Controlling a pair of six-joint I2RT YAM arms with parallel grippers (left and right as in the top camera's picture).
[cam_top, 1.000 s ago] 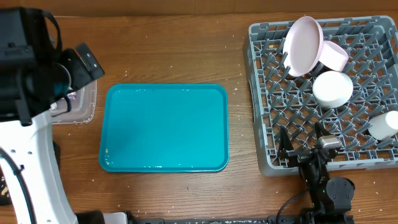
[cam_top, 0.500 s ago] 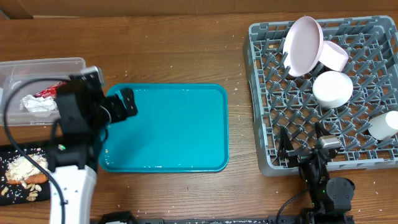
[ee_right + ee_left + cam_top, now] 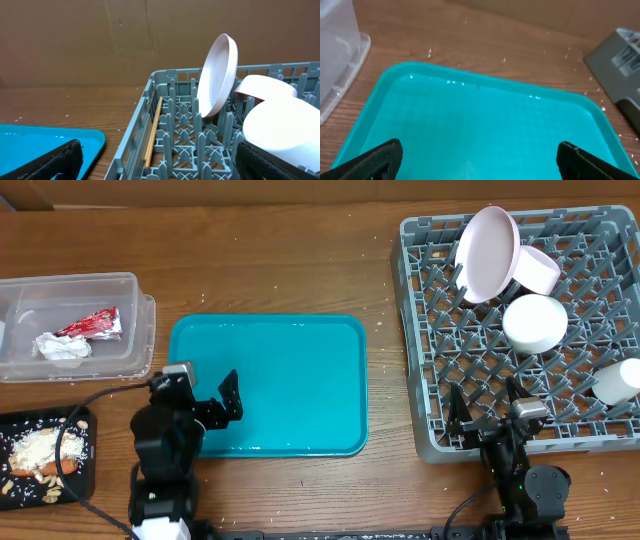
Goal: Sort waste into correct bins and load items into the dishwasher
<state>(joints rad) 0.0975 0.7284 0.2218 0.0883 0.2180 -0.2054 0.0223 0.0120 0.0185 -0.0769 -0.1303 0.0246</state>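
The teal tray (image 3: 280, 380) lies bare in the middle of the table; it also shows in the left wrist view (image 3: 485, 120). My left gripper (image 3: 225, 405) is open and empty, low over the tray's front-left corner (image 3: 480, 162). My right gripper (image 3: 487, 415) is open and empty at the front-left edge of the grey dish rack (image 3: 430, 330). The rack holds an upright pink plate (image 3: 487, 252), a pink bowl (image 3: 540, 270), a white bowl (image 3: 535, 322) and a white cup (image 3: 618, 380). A wooden chopstick (image 3: 153, 130) lies along the rack's left wall.
A clear plastic bin (image 3: 130, 330) at the left holds a crumpled white wrapper (image 3: 60, 348) and a red wrapper (image 3: 92, 325). A black tray (image 3: 80, 420) with food scraps sits at the front left. Crumbs are scattered on the wooden table.
My left arm has swung from over the clear bin down toward the front, and now sits low at the tray's front-left corner. The right arm has not moved.
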